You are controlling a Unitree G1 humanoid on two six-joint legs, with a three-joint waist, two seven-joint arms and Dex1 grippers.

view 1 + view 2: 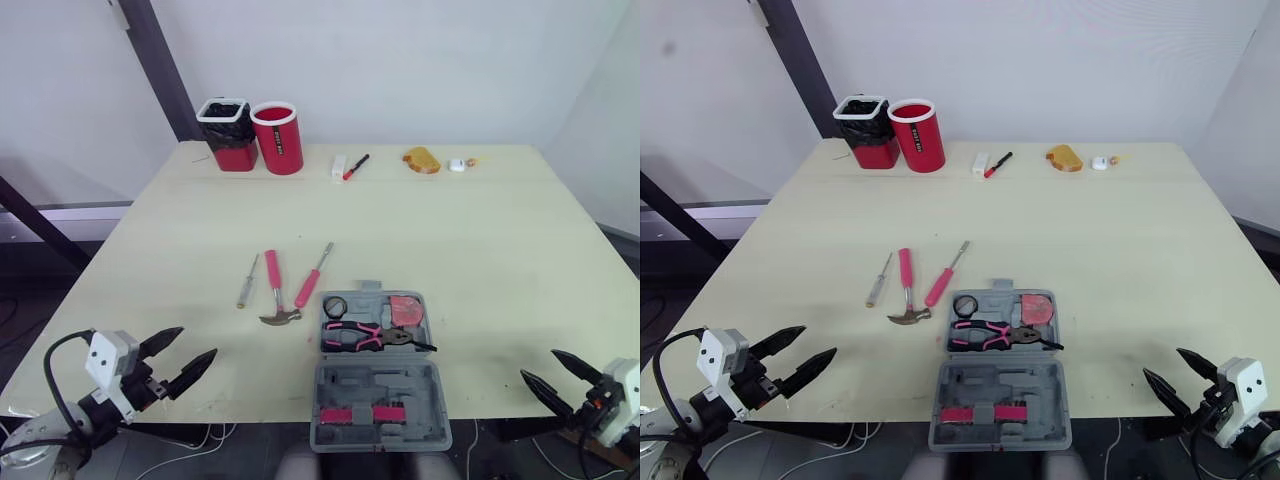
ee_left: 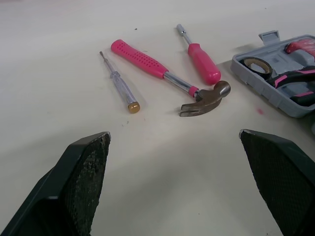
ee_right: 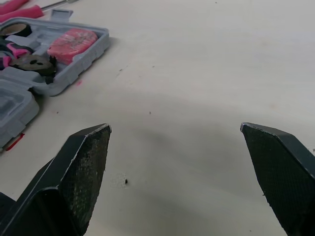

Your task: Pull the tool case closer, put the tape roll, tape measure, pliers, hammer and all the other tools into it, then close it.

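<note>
Pale table [image 1: 480, 230]: tool case [image 1: 378, 400] open at near edge, tape roll [image 1: 335, 306], tape measure [image 1: 405, 310] and pliers [image 1: 365, 337] inside. Hammer [image 1: 274, 285] and screwdrivers [image 1: 312, 280] lie just left of it. Left gripper [image 1: 197, 342] and right gripper [image 1: 538, 363] both spread, empty. Suggest the left one takes the hammer across its pink handle, near the head so it won't tip.

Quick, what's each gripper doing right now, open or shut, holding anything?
Left gripper: jaws open, holding nothing.
Right gripper: jaws open, holding nothing.
</note>
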